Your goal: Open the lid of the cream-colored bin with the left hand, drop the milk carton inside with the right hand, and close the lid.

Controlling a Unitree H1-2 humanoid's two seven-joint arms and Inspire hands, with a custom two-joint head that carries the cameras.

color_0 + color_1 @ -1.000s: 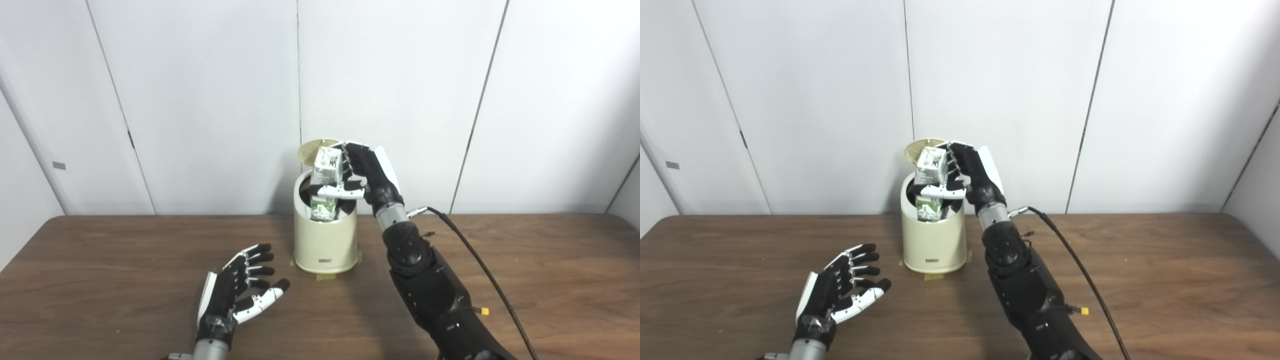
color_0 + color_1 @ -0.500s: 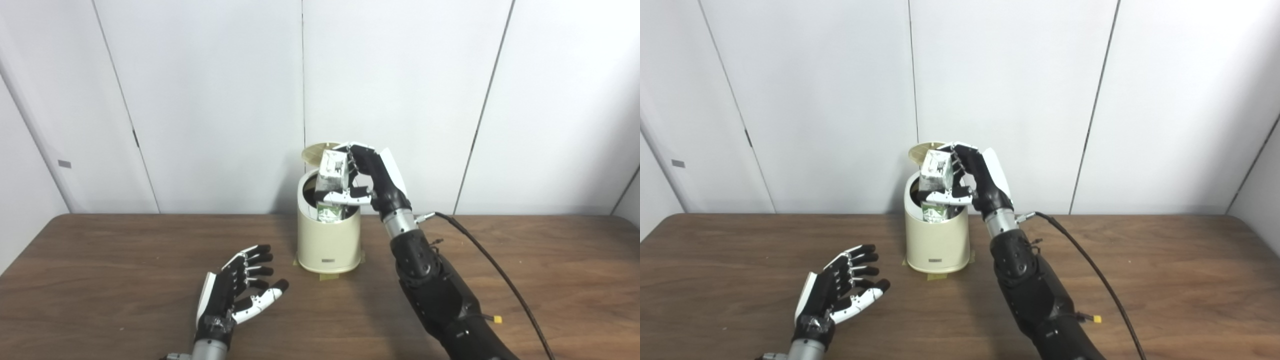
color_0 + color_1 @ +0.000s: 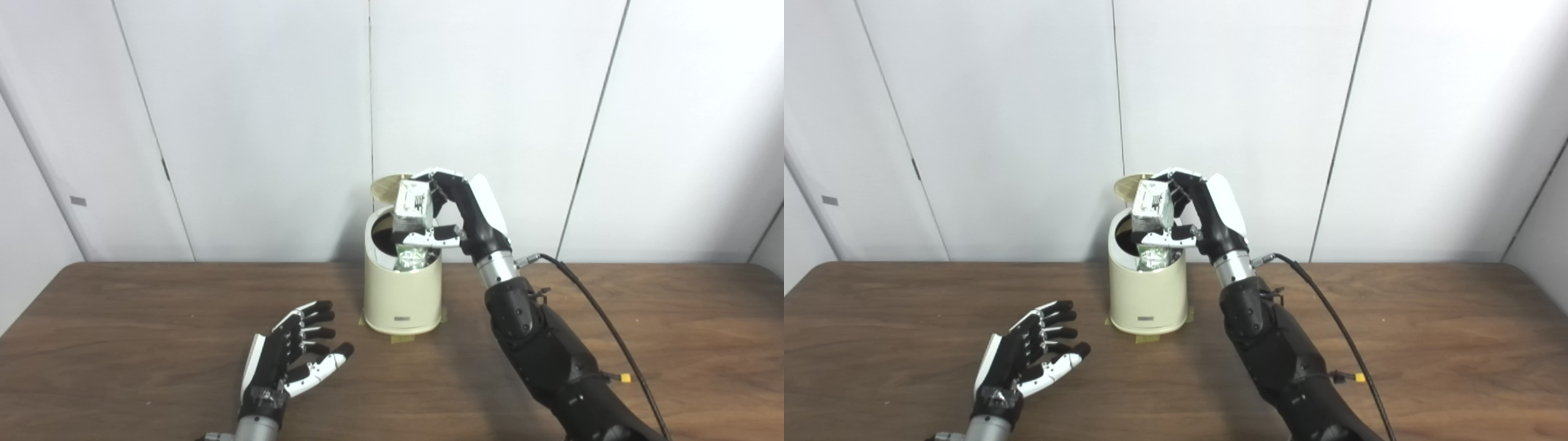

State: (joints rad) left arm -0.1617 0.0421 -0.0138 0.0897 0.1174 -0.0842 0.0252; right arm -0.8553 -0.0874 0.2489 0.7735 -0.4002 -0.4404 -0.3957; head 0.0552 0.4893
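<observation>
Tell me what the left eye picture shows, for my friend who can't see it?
A robot's right hand holds a milk carton halfway down into an open cream-colored bin, its lid flipped up behind. The left hand hovers open above the brown table, away from the bin.

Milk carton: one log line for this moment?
lid: open | right hand: holds milk carton, low end inside bin | left hand: open, idle
</observation>
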